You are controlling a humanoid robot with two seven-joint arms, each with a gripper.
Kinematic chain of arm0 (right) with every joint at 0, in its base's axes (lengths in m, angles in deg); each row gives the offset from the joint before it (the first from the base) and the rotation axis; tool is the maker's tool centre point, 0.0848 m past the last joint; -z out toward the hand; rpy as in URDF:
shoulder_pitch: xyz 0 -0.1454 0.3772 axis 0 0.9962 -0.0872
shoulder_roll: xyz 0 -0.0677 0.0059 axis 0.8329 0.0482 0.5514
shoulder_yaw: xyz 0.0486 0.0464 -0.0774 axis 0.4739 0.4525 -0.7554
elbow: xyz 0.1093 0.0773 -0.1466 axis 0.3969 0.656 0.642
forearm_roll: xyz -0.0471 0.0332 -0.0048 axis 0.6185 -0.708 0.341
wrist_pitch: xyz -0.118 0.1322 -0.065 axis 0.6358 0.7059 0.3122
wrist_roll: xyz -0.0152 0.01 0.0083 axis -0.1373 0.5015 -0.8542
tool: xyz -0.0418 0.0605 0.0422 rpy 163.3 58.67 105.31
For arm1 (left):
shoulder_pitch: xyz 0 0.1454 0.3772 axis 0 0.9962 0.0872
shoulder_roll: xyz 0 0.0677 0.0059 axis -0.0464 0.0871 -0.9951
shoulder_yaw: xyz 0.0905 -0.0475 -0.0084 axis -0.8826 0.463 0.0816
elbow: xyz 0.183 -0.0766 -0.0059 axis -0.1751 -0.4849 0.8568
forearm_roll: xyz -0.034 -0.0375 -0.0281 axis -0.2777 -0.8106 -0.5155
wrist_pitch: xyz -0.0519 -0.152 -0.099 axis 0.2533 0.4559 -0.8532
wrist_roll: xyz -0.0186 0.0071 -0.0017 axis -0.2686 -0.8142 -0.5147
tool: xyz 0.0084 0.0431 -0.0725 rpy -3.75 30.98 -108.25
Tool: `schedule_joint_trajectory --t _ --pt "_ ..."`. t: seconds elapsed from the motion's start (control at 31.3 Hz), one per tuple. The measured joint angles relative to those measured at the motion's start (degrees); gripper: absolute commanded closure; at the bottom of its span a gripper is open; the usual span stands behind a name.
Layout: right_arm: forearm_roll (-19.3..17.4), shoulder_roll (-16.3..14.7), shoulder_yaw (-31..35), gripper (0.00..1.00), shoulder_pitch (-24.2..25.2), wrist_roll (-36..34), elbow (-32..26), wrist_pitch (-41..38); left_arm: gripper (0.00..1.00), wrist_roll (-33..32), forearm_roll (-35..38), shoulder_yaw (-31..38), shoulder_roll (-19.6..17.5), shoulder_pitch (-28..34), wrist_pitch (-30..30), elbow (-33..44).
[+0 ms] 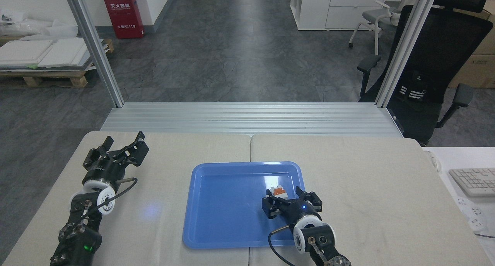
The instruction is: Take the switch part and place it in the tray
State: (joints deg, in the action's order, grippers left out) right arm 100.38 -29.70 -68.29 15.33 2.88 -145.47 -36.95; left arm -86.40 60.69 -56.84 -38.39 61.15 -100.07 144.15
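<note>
My right gripper [291, 201] is spread apart above the tray [228, 204], with the switch part [277, 191] just at its fingertips (apparently let go); placement looks nearly done, only retreat left. My left gripper [118, 150] rests released, idle.

A red cabinet [123, 13] stands far left; a black chair [433, 65] and keyboard [473, 181] sit right.
</note>
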Motion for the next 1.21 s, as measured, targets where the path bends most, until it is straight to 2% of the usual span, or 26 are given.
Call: schedule_joint_trajectory --t 0.16,0.22,0.35,0.45,0.58,0.77,1.21 --pt "-0.3 -0.3 4.0 0.01 -4.3 -2.3 0.0 -0.2 0.00 0.0 0.0 0.0 0.0 0.0 0.0 0.0" --pt "-0.3 -1.7 6.1 0.01 -6.3 -3.8 0.0 -0.5 0.00 0.0 0.0 0.0 0.0 0.0 0.0 0.0" --pt "-2.4 -7.7 10.3 0.01 -7.9 -8.3 0.1 -4.0 0.00 0.0 0.0 0.0 0.0 0.0 0.0 0.0" --pt "-7.2 -13.1 12.3 0.01 -7.8 -12.3 0.7 -10.0 0.00 0.0 0.0 0.0 0.0 0.0 0.0 0.0" --pt "-13.4 -17.7 14.0 0.01 -6.5 -15.0 2.0 -15.0 0.00 0.0 0.0 0.0 0.0 0.0 0.0 0.0" --pt "-16.0 -19.5 15.1 0.01 -5.2 -16.2 3.3 -16.7 0.00 0.0 0.0 0.0 0.0 0.0 0.0 0.0" --pt "-15.8 -20.0 15.3 0.01 -5.2 -16.3 5.7 -16.4 0.00 0.0 0.0 0.0 0.0 0.0 0.0 0.0"
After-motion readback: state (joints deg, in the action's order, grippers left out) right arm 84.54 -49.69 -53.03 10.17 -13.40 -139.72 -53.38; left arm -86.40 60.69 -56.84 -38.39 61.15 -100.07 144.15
